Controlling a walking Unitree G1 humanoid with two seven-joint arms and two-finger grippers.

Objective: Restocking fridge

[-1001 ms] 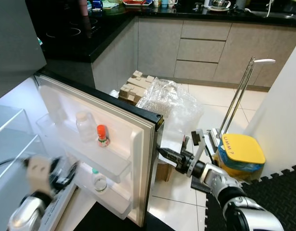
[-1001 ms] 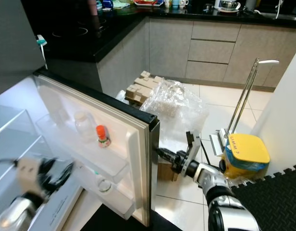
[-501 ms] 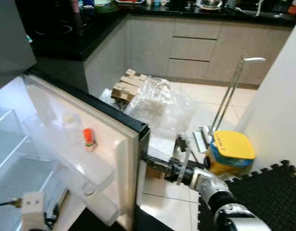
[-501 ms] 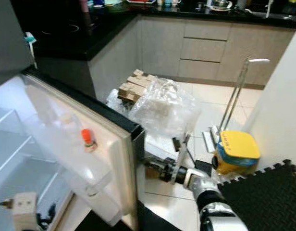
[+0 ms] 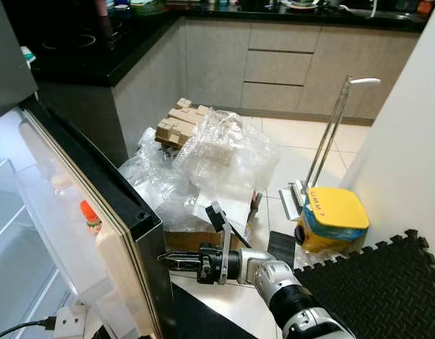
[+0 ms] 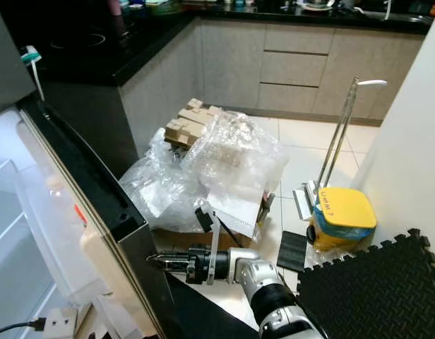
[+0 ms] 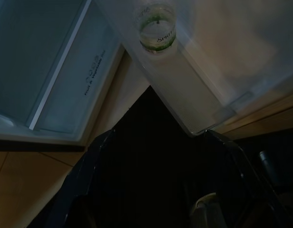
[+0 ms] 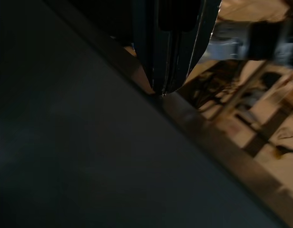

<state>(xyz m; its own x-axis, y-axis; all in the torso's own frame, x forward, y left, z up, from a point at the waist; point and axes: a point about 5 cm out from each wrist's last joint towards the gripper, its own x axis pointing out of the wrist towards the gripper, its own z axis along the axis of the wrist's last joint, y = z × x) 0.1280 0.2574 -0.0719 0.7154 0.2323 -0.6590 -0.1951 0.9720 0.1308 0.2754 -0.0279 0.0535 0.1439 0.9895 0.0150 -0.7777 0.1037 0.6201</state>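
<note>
Right tool [image 5: 166, 260] beside fridge door [image 5: 115, 212]; bottle [image 5: 90, 217] in its shelf.

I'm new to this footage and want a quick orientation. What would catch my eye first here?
The open fridge door fills the robot's left, with a red-capped bottle on its inner shelf. The right pincer, fingers together, reaches toward the door's outer edge. Behind it on the tiled floor lies a heap of clear plastic wrap over cardboard boxes, with a yellow-lidded bucket to the right.

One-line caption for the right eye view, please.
Right gripper reaches behind the open fridge door, with bubble wrap and a yellow bucket on the kitchen floor.
</note>
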